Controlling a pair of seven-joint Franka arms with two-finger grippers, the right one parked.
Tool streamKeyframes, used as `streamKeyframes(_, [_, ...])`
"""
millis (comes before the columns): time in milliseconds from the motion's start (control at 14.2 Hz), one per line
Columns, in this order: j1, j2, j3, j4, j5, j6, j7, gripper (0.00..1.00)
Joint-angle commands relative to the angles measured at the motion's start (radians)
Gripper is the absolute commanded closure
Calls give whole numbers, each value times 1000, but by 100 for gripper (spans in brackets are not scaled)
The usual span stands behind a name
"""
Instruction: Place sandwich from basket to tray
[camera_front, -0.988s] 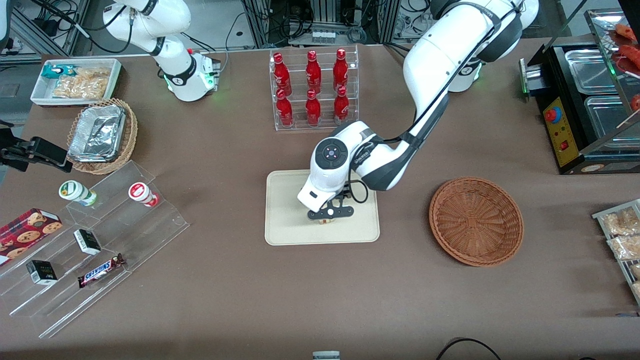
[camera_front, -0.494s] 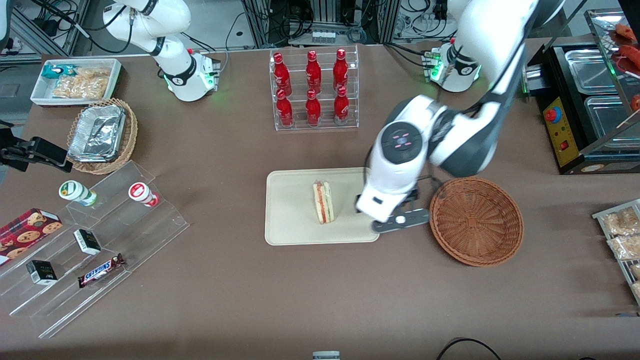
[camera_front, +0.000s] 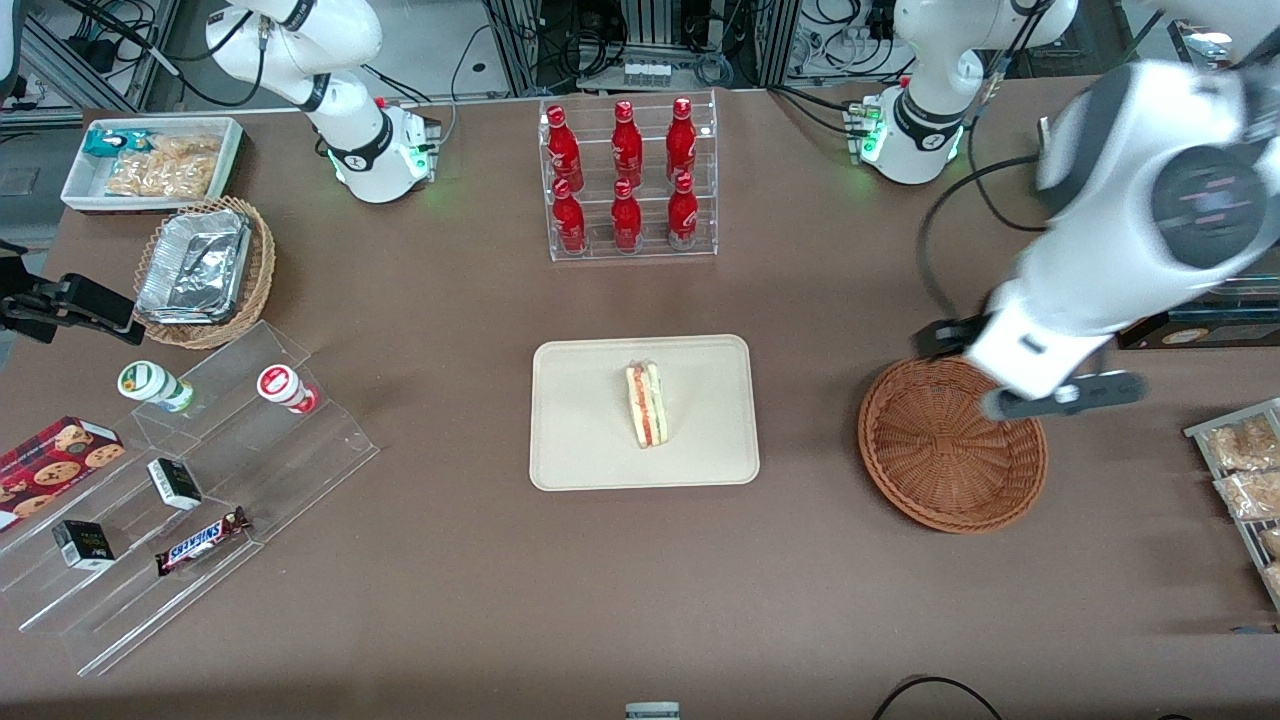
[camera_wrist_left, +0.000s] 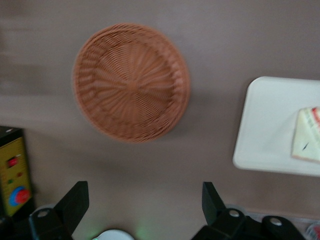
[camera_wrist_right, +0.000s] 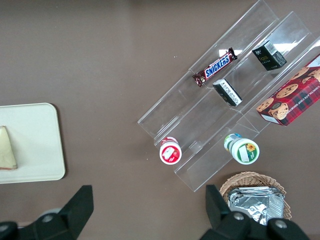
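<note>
One sandwich (camera_front: 647, 404) lies on the tray (camera_front: 575, 450), about mid-tray, resting on its side with the red and green filling edge up; also seen in the wrist view (camera_wrist_left: 308, 134) on the tray (camera_wrist_left: 265, 125). Nothing grips it. The basket (camera_front: 940, 480) sits on the table toward the working arm's end, well apart from the tray, nothing in it (camera_wrist_left: 131, 82). The left gripper (camera_front: 1062, 396) hangs raised above the basket's rim, on the side away from the tray; fingers (camera_wrist_left: 75, 202) spread wide, nothing between them. Farther from the front camera than the tray stands a clear rack of red bottles (camera_front: 627, 175). Toward the parked arm's end: stepped acrylic shelf (camera_front: 200, 480) with a Snickers bar (camera_front: 203, 539), and a tan basket of foil containers (camera_front: 200, 265).
</note>
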Motion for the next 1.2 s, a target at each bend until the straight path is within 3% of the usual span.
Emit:
streamKeyframes(0, [53, -97, -8, -56, -9, -52, 51, 0])
streamKeyframes(282, [85, -146, -6, -58, 0, -129, 61, 0])
streamKeyframes(494, [85, -196, 7, -116, 12, -121, 194, 0])
streamKeyframes(1129, [67, -206, 7, -133, -3, -100, 105, 0])
